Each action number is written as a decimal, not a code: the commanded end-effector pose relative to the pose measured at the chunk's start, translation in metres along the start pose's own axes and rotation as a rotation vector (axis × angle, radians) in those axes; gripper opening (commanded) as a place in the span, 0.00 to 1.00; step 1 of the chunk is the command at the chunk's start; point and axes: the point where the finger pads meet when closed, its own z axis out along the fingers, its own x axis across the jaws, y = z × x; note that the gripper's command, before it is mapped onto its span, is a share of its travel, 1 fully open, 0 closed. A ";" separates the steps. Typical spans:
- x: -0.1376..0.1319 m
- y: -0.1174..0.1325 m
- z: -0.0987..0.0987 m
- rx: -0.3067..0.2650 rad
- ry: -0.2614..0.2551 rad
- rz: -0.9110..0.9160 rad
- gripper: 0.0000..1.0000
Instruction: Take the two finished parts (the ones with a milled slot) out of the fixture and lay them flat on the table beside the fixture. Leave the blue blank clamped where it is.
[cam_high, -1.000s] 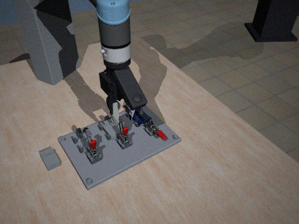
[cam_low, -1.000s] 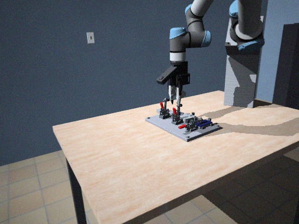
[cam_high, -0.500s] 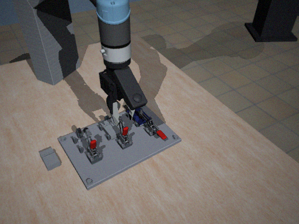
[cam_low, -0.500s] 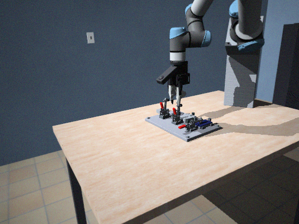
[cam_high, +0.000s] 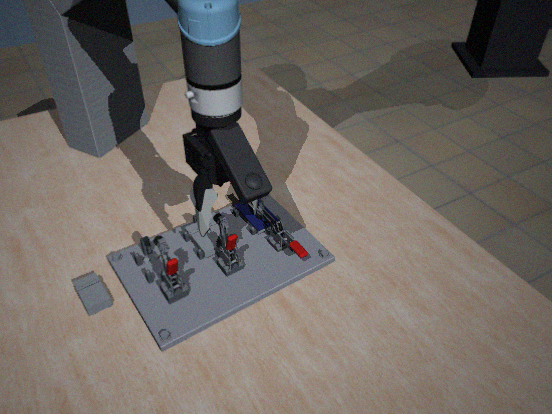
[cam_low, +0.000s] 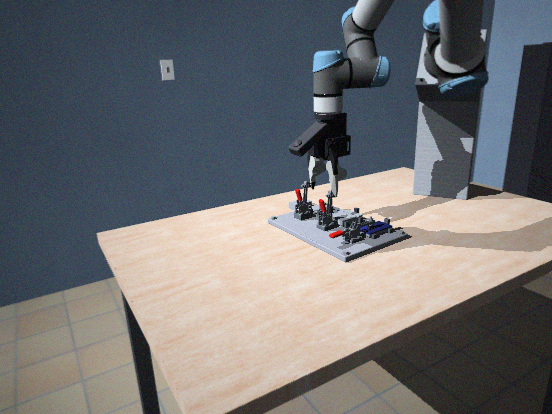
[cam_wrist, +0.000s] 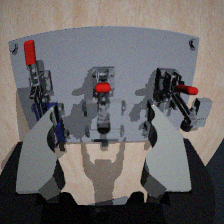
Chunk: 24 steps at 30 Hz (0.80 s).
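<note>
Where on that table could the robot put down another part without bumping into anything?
Bare wood runs along the fixture plate's near long edge toward the table front, and past its short end by the blue blank. The other short end is tighter: a grey slotted part already lies there. The plate itself is crowded with red-handled clamps, with the open gripper hanging above.

High oblique top view, distant side exterior, close downward wrist view; fixture (cam_high: 210, 305) common to all.
</note>
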 end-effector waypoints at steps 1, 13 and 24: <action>0.000 0.000 0.001 0.001 0.000 0.000 0.59; 0.000 0.000 0.006 0.001 0.000 0.000 0.59; 0.000 0.001 0.007 0.001 0.000 0.000 0.59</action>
